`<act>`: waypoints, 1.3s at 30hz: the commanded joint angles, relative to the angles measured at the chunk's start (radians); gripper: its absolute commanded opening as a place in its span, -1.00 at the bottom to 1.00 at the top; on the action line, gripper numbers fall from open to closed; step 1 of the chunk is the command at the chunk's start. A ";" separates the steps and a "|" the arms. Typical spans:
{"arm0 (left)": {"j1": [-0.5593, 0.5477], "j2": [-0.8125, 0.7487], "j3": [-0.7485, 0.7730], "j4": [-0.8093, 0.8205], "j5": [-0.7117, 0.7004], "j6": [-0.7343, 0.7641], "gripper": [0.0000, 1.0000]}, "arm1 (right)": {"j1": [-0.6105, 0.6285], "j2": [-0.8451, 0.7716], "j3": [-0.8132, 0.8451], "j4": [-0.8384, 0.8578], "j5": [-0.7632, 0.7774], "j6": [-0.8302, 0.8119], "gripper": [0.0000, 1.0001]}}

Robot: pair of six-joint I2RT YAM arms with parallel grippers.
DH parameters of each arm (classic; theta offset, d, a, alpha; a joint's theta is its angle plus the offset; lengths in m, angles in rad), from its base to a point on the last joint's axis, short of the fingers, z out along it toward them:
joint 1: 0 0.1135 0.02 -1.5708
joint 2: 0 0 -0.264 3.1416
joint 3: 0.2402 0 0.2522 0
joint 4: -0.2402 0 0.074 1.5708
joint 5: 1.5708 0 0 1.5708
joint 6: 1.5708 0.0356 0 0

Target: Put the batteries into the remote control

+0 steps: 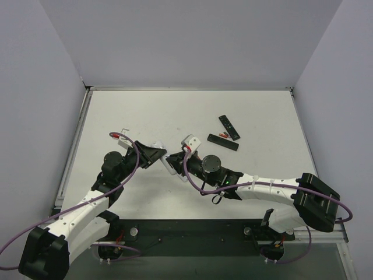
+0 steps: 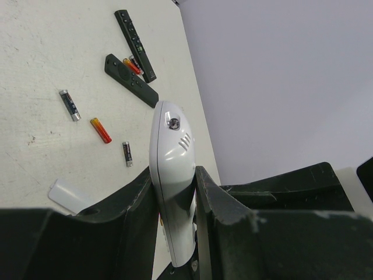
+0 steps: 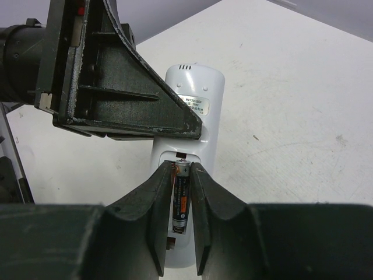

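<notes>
Left pincer (image 2: 175, 172): clamped on the white remote (image 2: 172, 140), one finger on its back and one on its front.
White remote: it sits between the two arms, near the middle of the table (image 1: 175, 111). Its back faces the right wrist camera, and the battery slot is open.
Right pincer (image 3: 182, 169): its two fingers sit on both sides of a battery (image 3: 180, 198), very close to it. I cannot tell if they squeeze it or just stand beside it.
Battery in the slot: dark with an orange band. It lies the long way in the open slot at the near end of the white remote.
Loose batteries: three lie on the table beside each other: a dark grey one (image 2: 70, 105), a red one (image 2: 101, 130) and a small dark one (image 2: 127, 153).
Two more batteries: a red one (image 2: 132, 65) and a dark one lie between the two black remotes.
Black remotes: a long thin one (image 2: 135, 37) and a shorter one (image 2: 131, 80) lie side by side on the table, well apart from the pincers.
White flat piece (image 2: 69, 195): it lies on the table just beside the left pincer.
</notes>
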 commanded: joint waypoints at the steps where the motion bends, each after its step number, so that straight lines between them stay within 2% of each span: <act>1: -0.004 -0.024 0.034 0.061 0.003 0.010 -1.00 | -0.005 -0.001 -0.001 0.028 -0.017 0.002 -0.64; 9: -0.004 -0.015 0.042 0.041 0.012 0.039 -1.00 | -0.006 -0.014 0.002 0.017 -0.015 0.002 -0.46; 19: -0.002 -0.011 0.059 -0.024 0.041 0.111 -1.00 | -0.008 -0.134 0.035 -0.098 -0.059 -0.050 0.29; 22: 0.000 -0.014 0.080 -0.054 0.058 0.139 -1.00 | -0.022 -0.186 0.060 -0.170 -0.102 -0.063 0.40; 28: 0.013 -0.006 0.108 -0.078 0.124 0.186 -1.00 | -0.095 -0.255 0.130 -0.362 -0.303 -0.121 0.35; 33: 0.016 0.012 0.136 -0.087 0.198 0.222 -1.00 | -0.138 -0.312 0.141 -0.480 -0.467 -0.339 0.41; 34: 0.016 0.014 0.140 -0.087 0.218 0.225 -1.00 | -0.147 -0.317 0.150 -0.506 -0.550 -0.383 0.41; 36: 0.018 0.017 0.153 -0.092 0.248 0.240 -1.00 | -0.154 -0.326 0.152 -0.558 -0.587 -0.501 0.41; 39: 0.018 0.031 0.172 -0.100 0.288 0.251 -1.00 | -0.157 -0.317 0.179 -0.626 -0.618 -0.589 0.35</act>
